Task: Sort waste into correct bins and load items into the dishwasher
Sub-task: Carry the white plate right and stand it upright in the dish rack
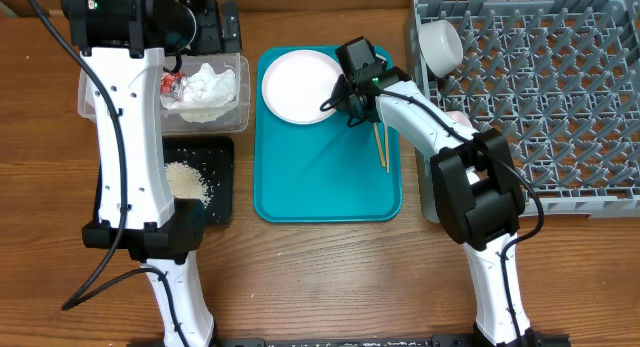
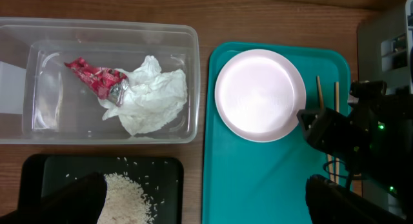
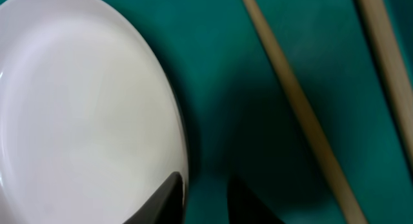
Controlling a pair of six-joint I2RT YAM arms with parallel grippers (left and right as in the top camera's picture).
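Note:
The white plate [image 1: 295,85] lies at the back of the teal tray [image 1: 330,187], also in the left wrist view [image 2: 258,95]. My right gripper [image 1: 345,102] is closing on the plate's right rim [image 3: 77,108], one finger on top and one outside [image 3: 210,201]. Two chopsticks [image 1: 380,147] lie just right of it [image 3: 297,108]. My left gripper [image 2: 206,204] is open and empty, high above the bins. The clear tub [image 2: 193,88] holds the red wrapper [image 2: 97,75] and the napkin [image 2: 155,95]. The black tray [image 2: 171,185] holds rice [image 2: 126,198].
The grey rack [image 1: 560,97] stands at the right with a white cup [image 1: 440,42] in its back left corner. A pale pink piece [image 1: 457,117] shows at the rack's left edge under my right arm. The tub [image 1: 240,112] and black tray [image 1: 222,187] sit left of the teal tray.

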